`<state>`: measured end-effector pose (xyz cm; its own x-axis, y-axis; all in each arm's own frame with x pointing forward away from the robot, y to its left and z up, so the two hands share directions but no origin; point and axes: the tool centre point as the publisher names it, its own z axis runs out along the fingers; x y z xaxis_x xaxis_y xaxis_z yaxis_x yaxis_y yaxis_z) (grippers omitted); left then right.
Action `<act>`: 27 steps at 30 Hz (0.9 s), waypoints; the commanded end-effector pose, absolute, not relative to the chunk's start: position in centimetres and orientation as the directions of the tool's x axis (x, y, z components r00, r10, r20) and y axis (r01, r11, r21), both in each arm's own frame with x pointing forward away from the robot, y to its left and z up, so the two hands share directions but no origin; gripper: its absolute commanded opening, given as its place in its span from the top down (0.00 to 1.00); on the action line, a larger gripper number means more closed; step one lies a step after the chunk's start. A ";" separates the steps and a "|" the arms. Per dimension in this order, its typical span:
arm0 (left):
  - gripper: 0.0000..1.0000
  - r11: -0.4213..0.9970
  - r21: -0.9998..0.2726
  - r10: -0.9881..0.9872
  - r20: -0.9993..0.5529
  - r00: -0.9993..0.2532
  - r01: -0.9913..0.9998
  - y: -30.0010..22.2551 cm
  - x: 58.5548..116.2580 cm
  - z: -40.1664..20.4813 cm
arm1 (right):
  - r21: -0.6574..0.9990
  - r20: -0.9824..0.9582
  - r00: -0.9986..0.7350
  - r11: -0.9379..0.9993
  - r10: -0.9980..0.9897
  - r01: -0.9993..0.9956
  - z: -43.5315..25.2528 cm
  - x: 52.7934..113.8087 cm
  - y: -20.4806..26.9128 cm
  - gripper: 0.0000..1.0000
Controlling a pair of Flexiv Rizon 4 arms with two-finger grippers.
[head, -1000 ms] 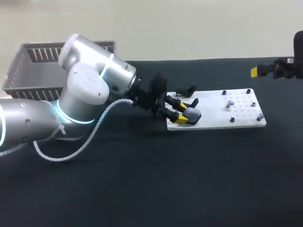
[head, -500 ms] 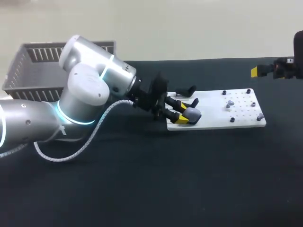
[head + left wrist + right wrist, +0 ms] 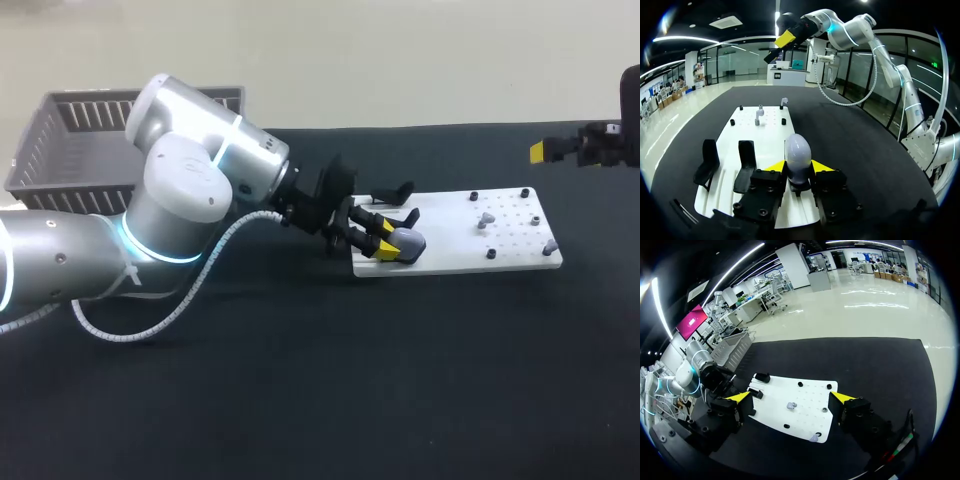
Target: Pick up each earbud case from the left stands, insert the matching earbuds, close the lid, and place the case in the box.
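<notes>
- Right now the left end effector (image 3: 796, 167) is clenched on the earbud case (image 3: 797, 155), with one yellow tip pressed to each side of its rounded grey shell. Gripping the flanks leaves the rounded end free and pointing ahead.
- The earbud case sits at the left end of the white board (image 3: 520, 258). It appears to rest on its stand and is not visibly lifted, so the pick-up looks barely begun.
- Just beside it are two black stands (image 3: 707, 161), both empty and tilted, presumably so that a case leans toward an incoming grasp.
- Further along the board, small grey earbuds (image 3: 759, 114) perch on pegs, well apart from the case and raised where fingers could pinch them.
- The right end effector (image 3: 791, 397) hangs released, fingers wide, well apart from the board and past its far end. It is likely kept clear until an earbud is needed.
- The grey basket (image 3: 70, 150) sits behind the left arm (image 3: 190, 190) at the counter's (image 3: 400, 400) back corner, the likely drop point.
</notes>
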<state>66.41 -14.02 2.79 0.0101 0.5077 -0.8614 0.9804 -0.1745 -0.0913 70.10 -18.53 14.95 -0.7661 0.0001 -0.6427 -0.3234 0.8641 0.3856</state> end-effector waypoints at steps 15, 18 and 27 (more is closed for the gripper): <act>1.00 -0.135 0.006 0.357 -0.932 0.055 0.991 -10.7 66.2 9.1 | 0.385 -0.643 -0.766 0.864 0.000 -0.323 15.0 70.1 -18.5 0.00; 1.00 -0.134 0.013 0.293 -0.955 0.053 0.991 -10.1 66.2 10.8 | 0.385 -0.643 -0.766 0.864 0.000 -0.323 15.0 70.1 -18.5 0.00; 1.00 -0.134 0.018 0.142 -0.989 0.037 0.991 -9.2 65.9 13.8 | 0.385 -0.643 -0.766 0.864 0.000 -0.323 15.0 70.1 -18.5 0.00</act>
